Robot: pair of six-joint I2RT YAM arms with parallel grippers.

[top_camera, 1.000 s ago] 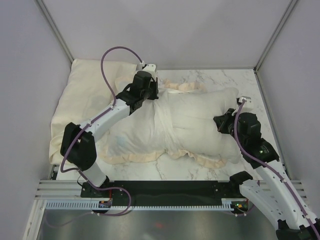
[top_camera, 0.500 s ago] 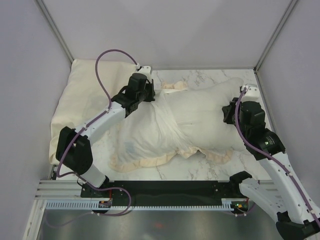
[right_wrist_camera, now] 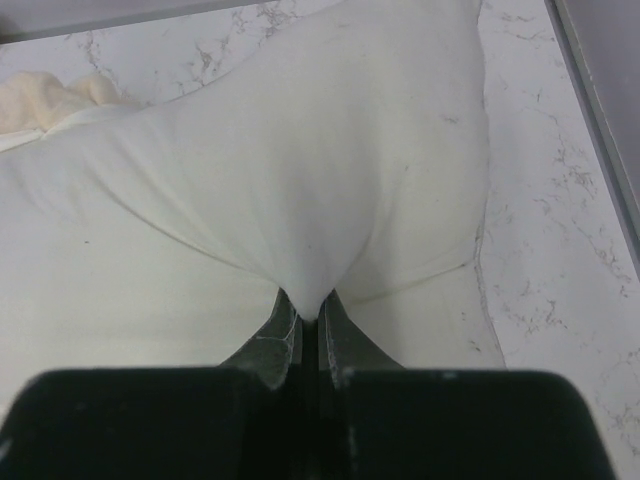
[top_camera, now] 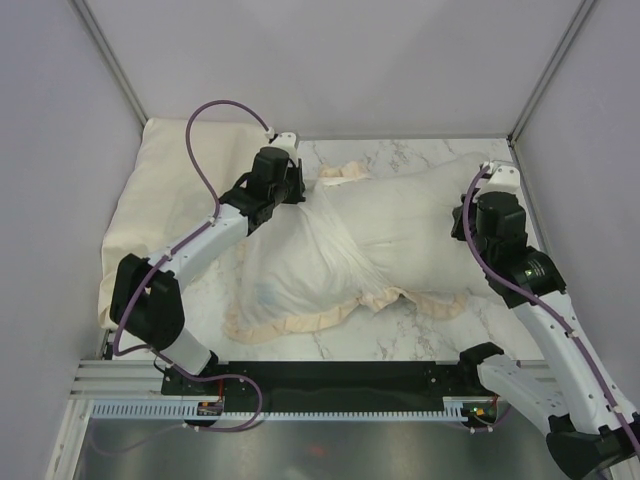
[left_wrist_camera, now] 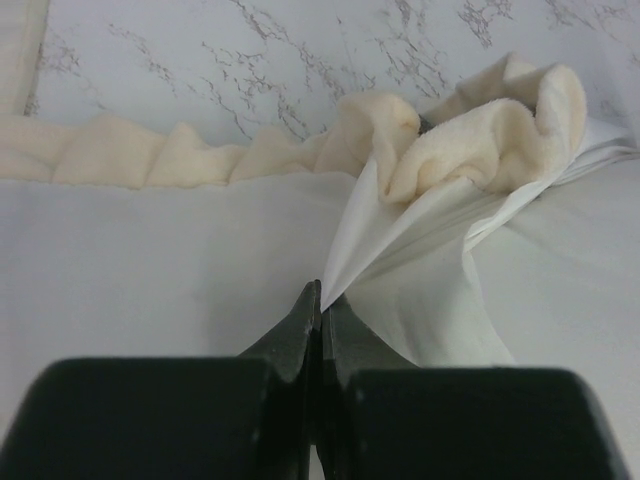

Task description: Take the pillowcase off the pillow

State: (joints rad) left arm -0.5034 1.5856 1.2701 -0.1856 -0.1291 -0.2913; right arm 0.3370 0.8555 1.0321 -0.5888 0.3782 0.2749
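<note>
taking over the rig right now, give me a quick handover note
Left gripper: shut on a pinch of the pillowcase, near its frill.
Right gripper: shut on the pillow at its right end.
Both things lie mid-table; a pale-yellow cloth lies at the left.
Done: the pillow's right part is bare.
Left: its left part sits inside the case; probably pull the two apart until the pillow is fully out.
</note>
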